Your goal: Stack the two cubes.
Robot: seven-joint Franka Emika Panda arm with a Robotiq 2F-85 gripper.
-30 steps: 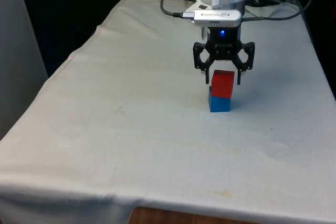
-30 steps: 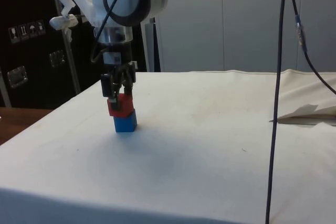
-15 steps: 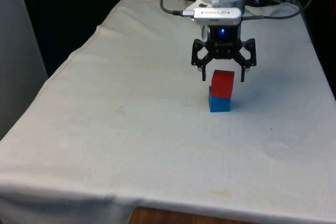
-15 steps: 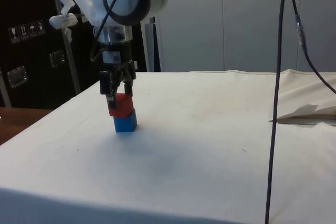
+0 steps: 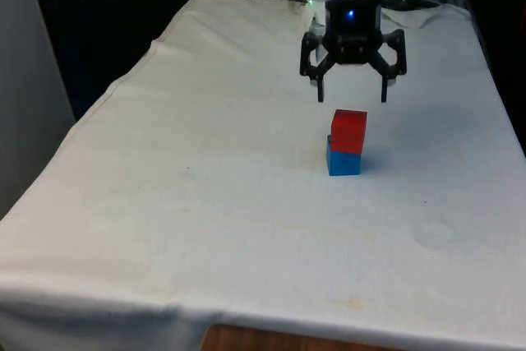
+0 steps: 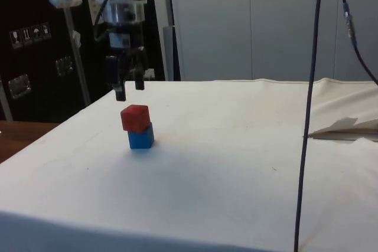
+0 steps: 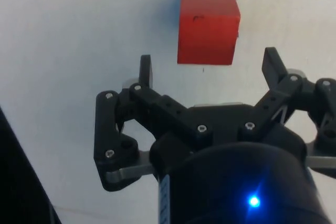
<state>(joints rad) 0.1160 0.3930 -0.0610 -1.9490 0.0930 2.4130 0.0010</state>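
red cube (image 5: 348,131): sits on top of the blue cube (image 5: 343,162), free of the gripper — nothing touching it. In the front view it is shifted a little toward the front view's right of the blue one and looks slightly twisted against it (overhang is small, most of its base looks supported).
blue cube: flat on the white cloth (image 5: 205,203), nearer the front edge of the table than the robot's end, nothing else near it.
stack: reads as done and standing — both side view and front view show two cubes, one column, no lean I can make out.
gripper (image 5: 352,92): above the red cube with clear air between fingertips and cube top. Jaws spread wide, holding nothing. In the wrist view the fingers (image 7: 145,70) stand either side of the red cube's outline, well outside its faces.
step in hand: retreat after release, I'd judge.
how to do it well: go straight up — no sideways drift until the fingertips are well clear of the cube's height; keep the jaws spread as they are (closing now gains nothing and risks a clip on the way).
risk: the offset top cube — a brush from either fingertip could slide it off the blue one. Cloth is soft, so a table bump may also wobble the column.
next: lift clear, then move off; no re-grasp needed unless a squarer stack is required.
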